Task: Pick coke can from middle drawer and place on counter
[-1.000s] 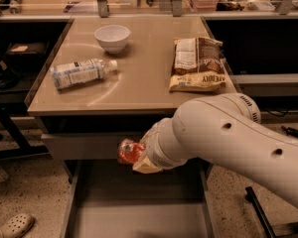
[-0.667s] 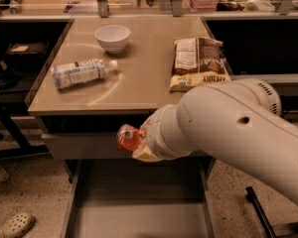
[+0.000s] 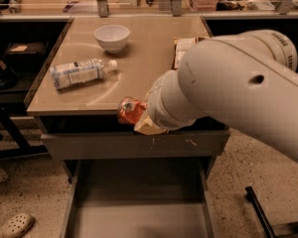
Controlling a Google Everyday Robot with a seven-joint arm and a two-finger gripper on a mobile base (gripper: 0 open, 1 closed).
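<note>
robotics lab: claw (image 3: 141, 120) holding coke can (image 3: 130, 110) at counter (image 3: 149, 68) edge, cluttered benches (image 3: 49, 15) behind

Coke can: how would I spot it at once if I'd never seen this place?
Find the tan counter above the open grey drawer. At the counter's front edge, the white arm's claw holds the coke can. It is the only red-orange thing, shorter than the clear bottle lying on the counter.
</note>
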